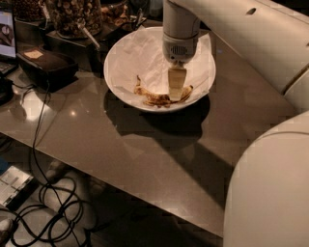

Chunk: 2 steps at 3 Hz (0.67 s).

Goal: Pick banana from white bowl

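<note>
White bowl (113,72) sits by the worktop's (145,154) far edge, lined with crumpled paper; banana (157,99) lies curved along its near side, brown-spotted; gripper (176,89) is down inside the bowl, tip at the banana's right half; gripping or not, cannot tell; jar of nuts (72,14) and black box (46,65) crowd the far-left corner.

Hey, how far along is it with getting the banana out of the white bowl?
Approach looks done: the gripper sits low inside the wide white paper-lined bowl, right at the small spotted yellow banana. In hand: securing a grasp. Left: lifting it out, since the banana lies flat in the bowl.
</note>
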### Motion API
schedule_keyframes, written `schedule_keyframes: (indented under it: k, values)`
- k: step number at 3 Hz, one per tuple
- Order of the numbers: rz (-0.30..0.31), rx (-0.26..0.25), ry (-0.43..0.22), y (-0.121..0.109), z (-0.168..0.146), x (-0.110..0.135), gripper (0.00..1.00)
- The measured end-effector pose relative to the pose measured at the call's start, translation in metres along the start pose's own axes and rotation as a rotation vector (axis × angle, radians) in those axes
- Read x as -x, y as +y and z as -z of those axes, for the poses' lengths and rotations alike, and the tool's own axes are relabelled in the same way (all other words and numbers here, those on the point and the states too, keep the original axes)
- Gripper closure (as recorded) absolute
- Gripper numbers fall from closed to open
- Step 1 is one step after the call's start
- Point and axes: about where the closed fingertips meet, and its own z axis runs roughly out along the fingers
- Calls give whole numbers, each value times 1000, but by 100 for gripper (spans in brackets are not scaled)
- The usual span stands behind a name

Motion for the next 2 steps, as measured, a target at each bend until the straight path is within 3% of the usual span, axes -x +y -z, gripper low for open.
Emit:
schedule_keyframes:
  k: [2]
  values:
    - [11,27,26,-3,-19,-2,41]
